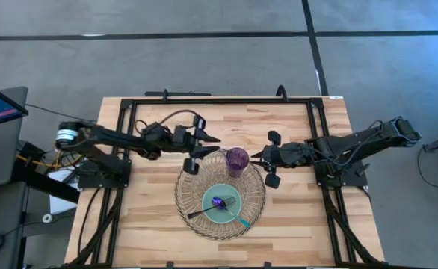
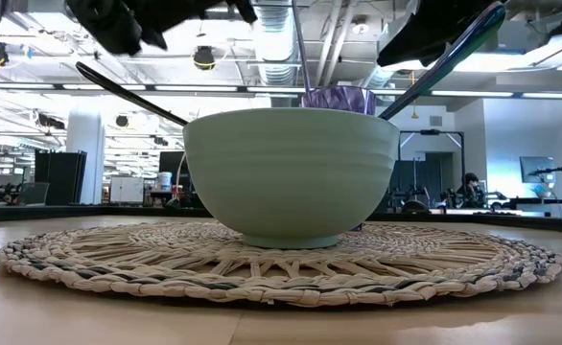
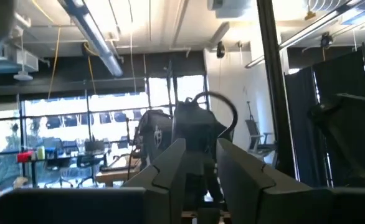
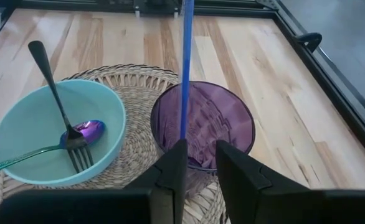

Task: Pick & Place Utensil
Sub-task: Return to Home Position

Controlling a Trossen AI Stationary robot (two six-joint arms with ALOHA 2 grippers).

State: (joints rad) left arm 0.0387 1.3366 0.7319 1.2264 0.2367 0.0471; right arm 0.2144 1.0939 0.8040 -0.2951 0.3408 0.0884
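Hovering just to the right of the purple cup [image 1: 237,159], my right gripper [image 1: 258,155] points toward it with its fingers [image 4: 170,174] a narrow gap apart and nothing between them; through that gap my right wrist camera sees the cup's near wall. The cup stands upright on the far part of the round woven mat [image 1: 185,190], just beside the green bowl [image 1: 208,196] but not touching it, and the straw [image 4: 185,62] rises steeply out of it. The bowl sits at the mat's middle on the wooden table [image 1: 152,217]. Inside it the black fork [image 4: 55,93] lies tines down with its handle leaning over the rim, and a spoon [image 4: 86,130] with a purple head and a teal handle lies across it, the handle sticking out past the opposite rim. My left gripper [image 1: 213,139] hangs above the mat's far left edge, left of the cup, aimed level into the room, its fingers likewise slightly apart and empty.
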